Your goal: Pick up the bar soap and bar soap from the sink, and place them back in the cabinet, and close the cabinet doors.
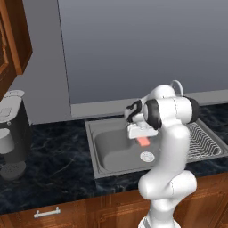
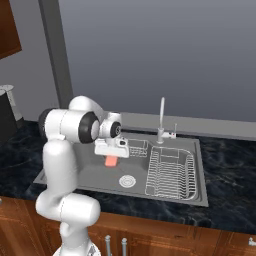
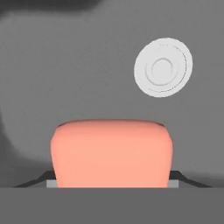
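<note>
One salmon-pink bar soap (image 1: 143, 141) (image 2: 111, 161) (image 3: 111, 151) hangs just under my hand, above the floor of the grey sink (image 1: 95, 153) (image 2: 201, 172). My gripper (image 1: 142, 138) (image 2: 111, 157) (image 3: 111, 183) is shut on it, and the dark fingertips (image 3: 40, 179) show at either side of the bar. The round drain (image 1: 147, 156) (image 2: 127, 181) (image 3: 162, 68) lies below and a little nearer the sink's front. A reddish-brown cabinet door (image 1: 15, 35) (image 2: 7, 27) shows in part at the upper left; the inside of the cabinet is out of view.
A wire dish rack (image 1: 205, 142) (image 2: 171, 172) takes up the sink's right half, with a small wire basket (image 2: 139, 146) and a faucet (image 2: 161, 120) behind. A dark coffee machine (image 1: 11, 133) stands on the black counter (image 1: 53, 164) at left. Low cabinets (image 1: 67, 213) run below.
</note>
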